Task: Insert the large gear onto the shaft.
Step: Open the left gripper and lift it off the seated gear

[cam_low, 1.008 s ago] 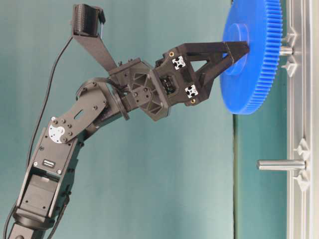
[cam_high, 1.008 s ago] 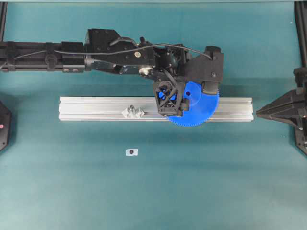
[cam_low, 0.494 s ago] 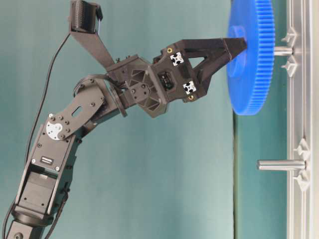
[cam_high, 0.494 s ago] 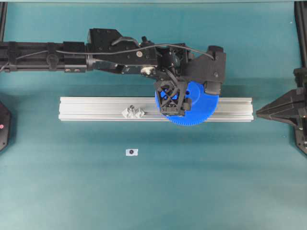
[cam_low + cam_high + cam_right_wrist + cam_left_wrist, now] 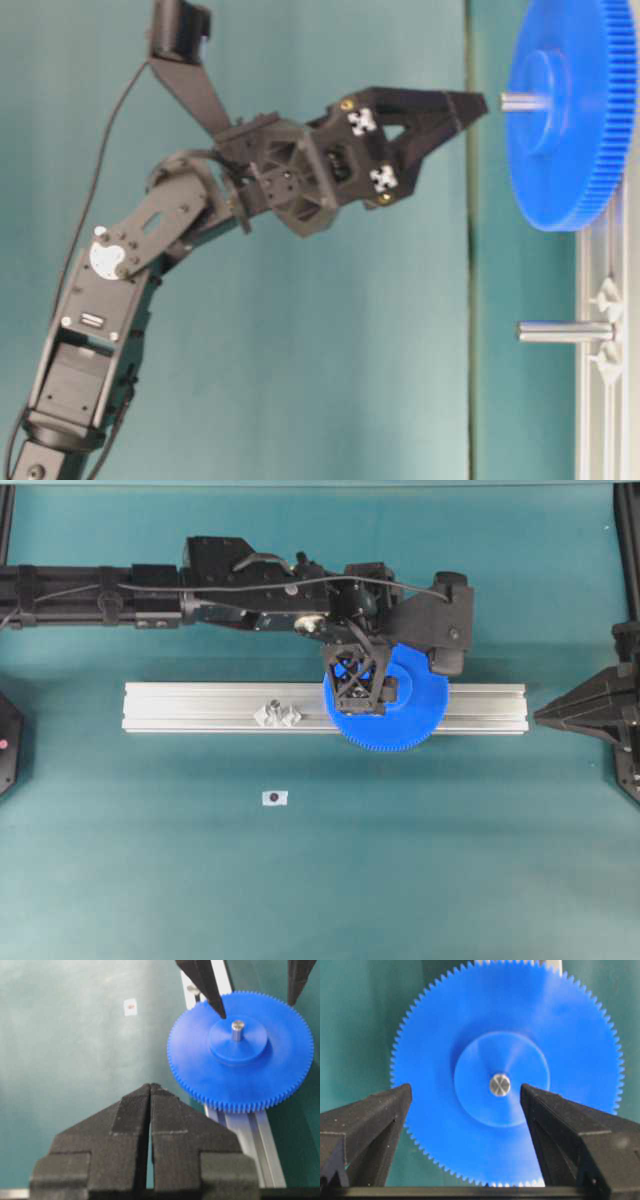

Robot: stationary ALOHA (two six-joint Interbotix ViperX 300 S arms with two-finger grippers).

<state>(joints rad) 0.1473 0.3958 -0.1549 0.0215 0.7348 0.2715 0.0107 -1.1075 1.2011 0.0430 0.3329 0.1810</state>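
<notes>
The large gear [image 5: 405, 725], a bright blue toothed disc, lies flat over the rail with the shaft [image 5: 499, 1084] poking up through its centre hole. The pin's silver tip stands clear of the hub [image 5: 237, 1027] [image 5: 520, 100]. My left gripper [image 5: 465, 1089] hovers open just off the gear's face [image 5: 478, 103], its fingers either side of the hub and touching nothing. In the overhead view the left gripper [image 5: 360, 702] hides the shaft. My right gripper [image 5: 151, 1086] rests shut and empty at the right edge of the table [image 5: 540, 717].
A long aluminium rail [image 5: 200, 708] runs across the table under the gear. A second pin on a clear mount [image 5: 277, 714] [image 5: 560, 331] stands on it, left of the gear. A small white tag [image 5: 274, 797] lies in front of the rail.
The left gripper held the tilted gear by its hub over the shaft. The gear now sits down on the shaft, and the open gripper has drawn back from it.
</notes>
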